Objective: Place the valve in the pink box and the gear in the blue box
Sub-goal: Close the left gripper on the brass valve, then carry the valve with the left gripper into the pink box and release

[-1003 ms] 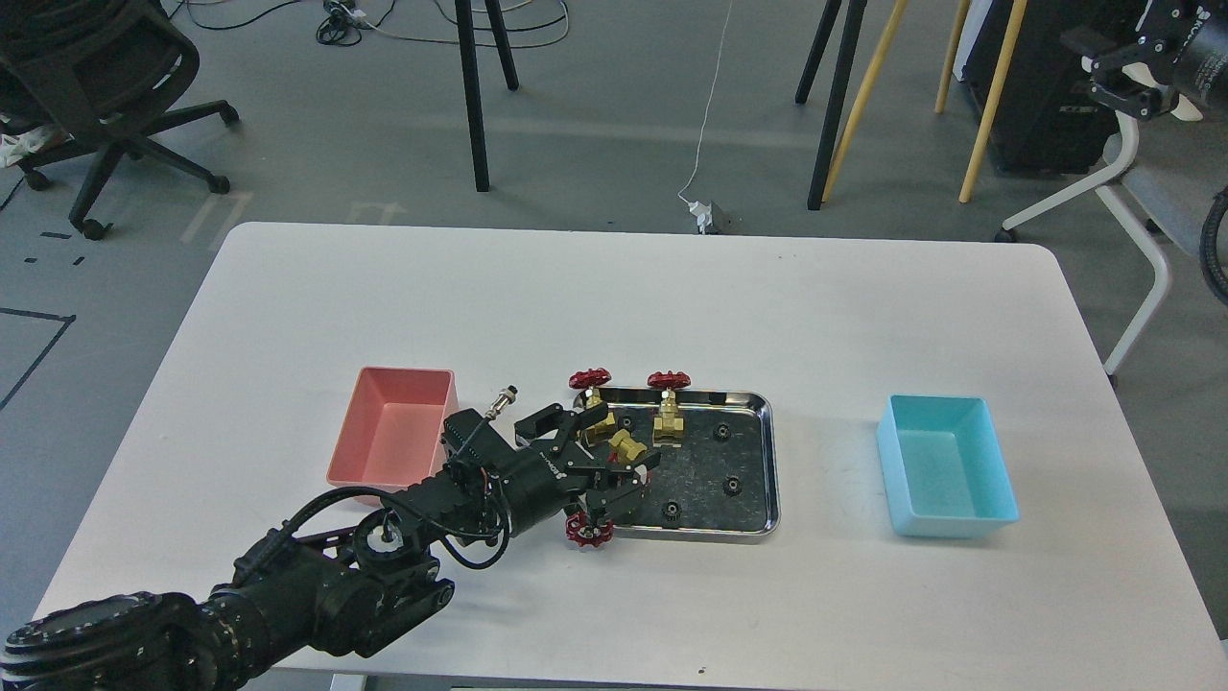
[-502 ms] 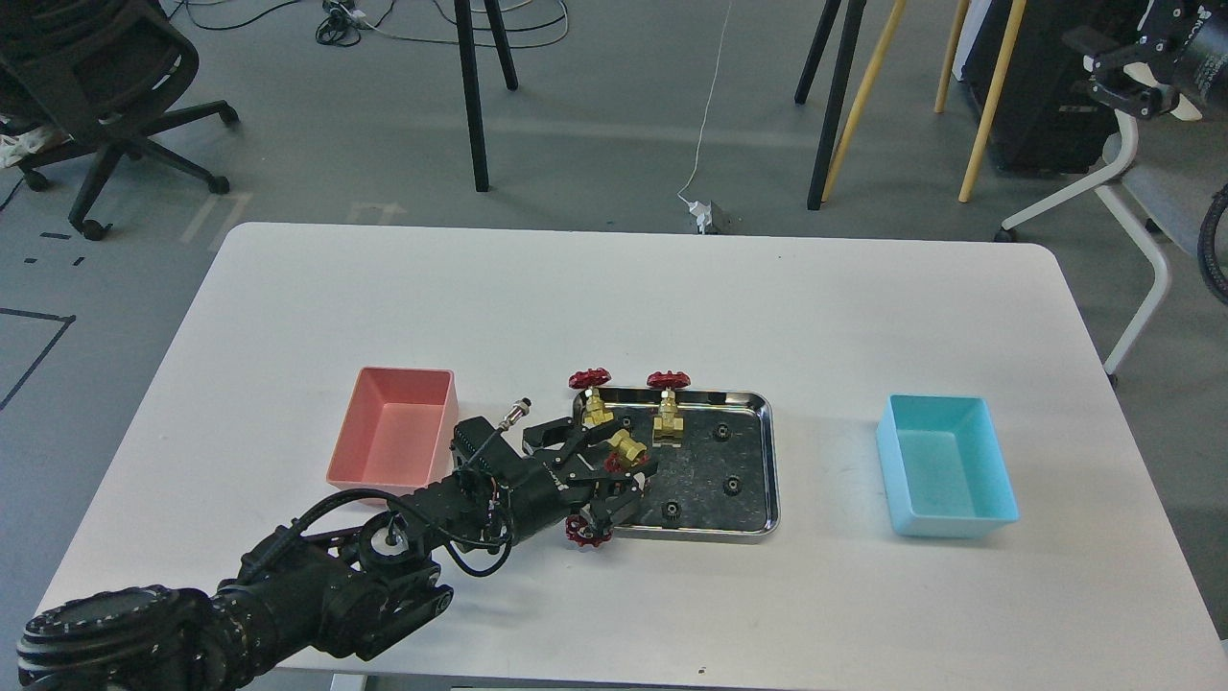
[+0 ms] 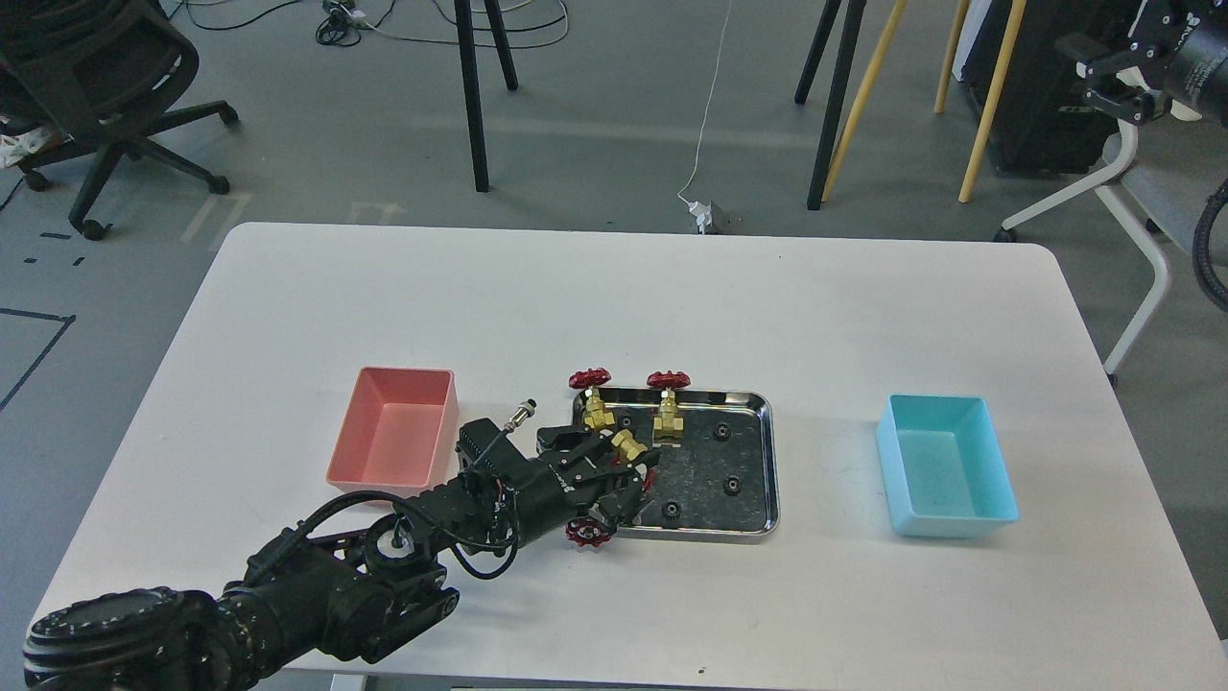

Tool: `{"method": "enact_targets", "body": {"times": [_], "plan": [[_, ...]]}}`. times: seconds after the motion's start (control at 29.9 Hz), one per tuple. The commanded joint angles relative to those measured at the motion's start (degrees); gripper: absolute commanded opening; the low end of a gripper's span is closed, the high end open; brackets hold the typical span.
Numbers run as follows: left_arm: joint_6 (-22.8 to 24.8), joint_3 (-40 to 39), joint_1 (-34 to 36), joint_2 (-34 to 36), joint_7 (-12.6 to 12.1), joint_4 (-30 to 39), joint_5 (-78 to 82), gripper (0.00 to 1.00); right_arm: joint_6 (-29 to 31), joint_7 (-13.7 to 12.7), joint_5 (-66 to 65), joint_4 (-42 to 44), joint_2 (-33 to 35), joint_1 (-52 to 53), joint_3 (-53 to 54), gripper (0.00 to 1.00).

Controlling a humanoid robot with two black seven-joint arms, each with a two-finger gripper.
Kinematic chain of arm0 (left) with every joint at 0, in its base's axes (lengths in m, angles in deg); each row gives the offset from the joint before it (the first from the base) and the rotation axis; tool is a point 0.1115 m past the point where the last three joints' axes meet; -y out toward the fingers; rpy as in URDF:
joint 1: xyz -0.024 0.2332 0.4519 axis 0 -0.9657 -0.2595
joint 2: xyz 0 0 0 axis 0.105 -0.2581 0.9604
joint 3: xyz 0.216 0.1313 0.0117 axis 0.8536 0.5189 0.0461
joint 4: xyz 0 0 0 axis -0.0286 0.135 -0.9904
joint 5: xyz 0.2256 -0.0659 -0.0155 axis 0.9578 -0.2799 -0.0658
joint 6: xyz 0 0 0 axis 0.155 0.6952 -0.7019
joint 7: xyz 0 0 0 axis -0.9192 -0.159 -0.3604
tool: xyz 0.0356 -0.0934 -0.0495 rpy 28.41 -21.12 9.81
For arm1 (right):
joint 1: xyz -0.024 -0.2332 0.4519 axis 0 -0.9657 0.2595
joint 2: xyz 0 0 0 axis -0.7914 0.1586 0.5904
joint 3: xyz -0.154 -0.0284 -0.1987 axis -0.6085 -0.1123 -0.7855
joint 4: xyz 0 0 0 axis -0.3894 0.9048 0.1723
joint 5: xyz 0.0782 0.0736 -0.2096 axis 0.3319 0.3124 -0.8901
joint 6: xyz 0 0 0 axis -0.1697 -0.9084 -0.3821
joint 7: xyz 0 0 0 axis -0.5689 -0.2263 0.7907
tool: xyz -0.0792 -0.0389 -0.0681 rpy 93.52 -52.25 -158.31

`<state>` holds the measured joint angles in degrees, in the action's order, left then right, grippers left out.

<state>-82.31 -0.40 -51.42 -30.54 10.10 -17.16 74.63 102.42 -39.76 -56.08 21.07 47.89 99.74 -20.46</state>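
My left gripper (image 3: 622,477) reaches over the left end of the steel tray (image 3: 770,461). Its fingers stand close on either side of a brass valve (image 3: 629,446) lying there, with a small gap still showing. Two more valves (image 3: 669,415) lie at the tray's back edge. Another lies by the tray's front left corner, red handwheel (image 3: 585,533) under my gripper. Several black gears (image 3: 732,483) lie in the tray. The pink box (image 3: 393,437) is left of the tray and the blue box (image 3: 945,470) right of it; both are empty. My right gripper (image 3: 1103,69) is open, high at the far right, off the table.
The white table (image 3: 624,297) has a rounded far edge. Behind it on the floor stand black tripod legs (image 3: 472,96), wooden legs (image 3: 988,106) and a black office chair (image 3: 106,96). A white chair frame (image 3: 1132,192) is at the right.
My left gripper has moved down and slightly right into the tray, and its fingers have narrowed from wide open to close around the lying valve. The right gripper has barely shifted.
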Motion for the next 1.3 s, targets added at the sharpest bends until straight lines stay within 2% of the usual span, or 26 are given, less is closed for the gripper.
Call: {"method": "enact_targets", "body": {"times": [0.0, 0.27, 0.4, 0.64, 0.8, 1.0, 1.2, 1.27], "plan": [[0.00, -0.69, 0.49, 1.16, 0.14, 1.77, -0.79, 0.08, 0.00, 0.00, -0.11, 1.59, -0.85, 0.00, -0.07, 0.99], [0.00, -2.62, 3.30, 11.95, 0.05, 17.76, -13.09, 0.10, 0.00, 0.00, -0.11, 1.95, -1.46, 1.75, -0.07, 0.99], [0.00, -6.05, 3.48, 19.42, -0.30, 21.02, -13.54, 0.10, 0.00, -0.09, -0.02, 1.95, -1.55, 4.03, 0.02, 0.99], [0.00, -5.62, 2.78, 32.96, -1.00, 26.91, -13.45, 0.10, 0.00, -0.09, 0.15, 1.94, -1.99, 8.34, 0.19, 0.99], [0.00, -4.13, -0.11, 39.47, -0.74, 27.62, -13.28, 0.11, 0.00, -0.09, 0.15, 2.03, -2.78, 11.59, 0.19, 0.99], [0.00, -2.45, -4.16, 41.68, -0.56, 26.92, -12.75, 0.11, 0.00, -0.09, 0.15, 4.75, -4.89, 12.92, 0.10, 0.99], [0.00, -2.72, -6.45, 40.36, -0.65, 24.90, -12.75, 0.11, 0.00, 0.00, 0.15, 5.55, -6.03, 13.01, 0.10, 0.99], [0.00, -2.80, -6.36, 38.35, -0.65, 23.32, -12.84, 0.14, 0.00, 0.00, 0.15, 5.55, -6.12, 13.01, 0.10, 0.99]]}}
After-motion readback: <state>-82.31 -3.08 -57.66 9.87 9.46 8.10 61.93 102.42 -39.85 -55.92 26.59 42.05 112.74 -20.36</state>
